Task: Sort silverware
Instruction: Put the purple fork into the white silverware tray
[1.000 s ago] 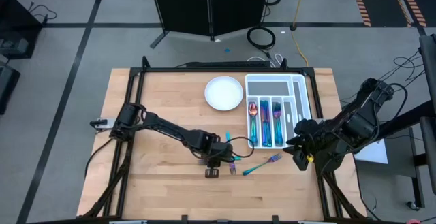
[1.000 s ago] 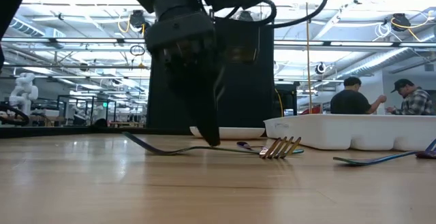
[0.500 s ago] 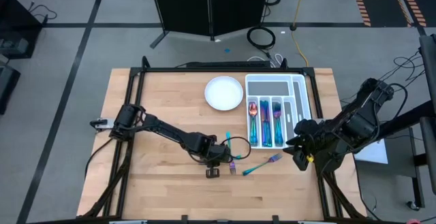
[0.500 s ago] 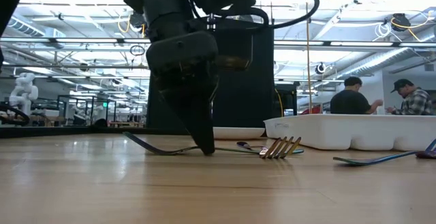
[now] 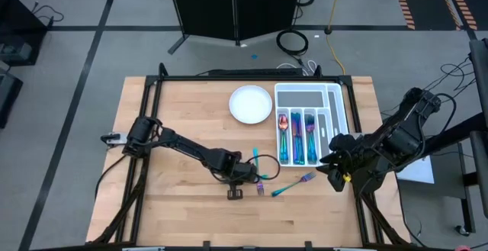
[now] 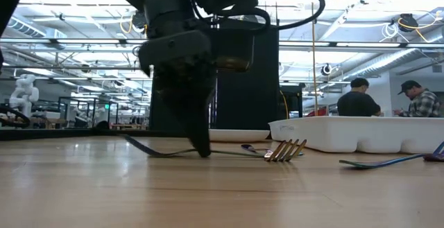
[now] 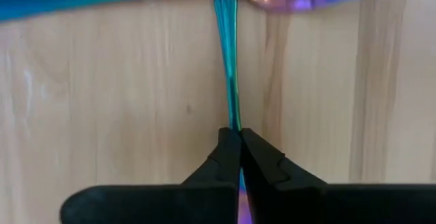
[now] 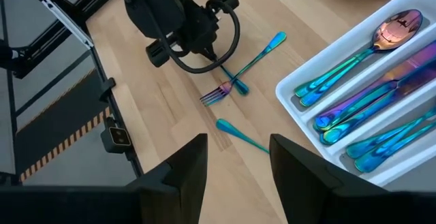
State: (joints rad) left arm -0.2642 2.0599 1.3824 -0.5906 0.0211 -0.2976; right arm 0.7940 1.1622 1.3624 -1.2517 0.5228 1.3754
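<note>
Two slim iridescent silverware pieces lie crossed on the wooden table (image 5: 175,197): a fork (image 8: 235,77) with purple tines, and a teal piece (image 7: 228,60) running under my left gripper. My left gripper (image 5: 245,176) is down at the table and shut on that teal piece; it also shows in the low view (image 6: 201,150) and the right wrist view (image 8: 212,52). A third teal fork (image 5: 293,184) lies alone to the right. My right gripper (image 8: 238,176) is open and empty, above the table's right edge (image 5: 334,171). My left gripper pinches the teal piece's slim shaft (image 7: 234,120) between its two fingers (image 7: 221,157), a short way from where the fork crosses it. The fingers come from above, pointing down, one on each side of the shaft. The piece lies flat on the table.
A white compartmented tray (image 5: 333,98) at the far right holds several iridescent pieces (image 5: 297,136). A round white plate (image 5: 251,104) sits to its left. A black cable loop (image 8: 225,43) hangs by my left gripper. People stand in the room beyond the table (image 6: 357,96).
My left gripper has stayed down at the table and has shifted a little toward the table's left edge. The crossed pieces lie where they were.
</note>
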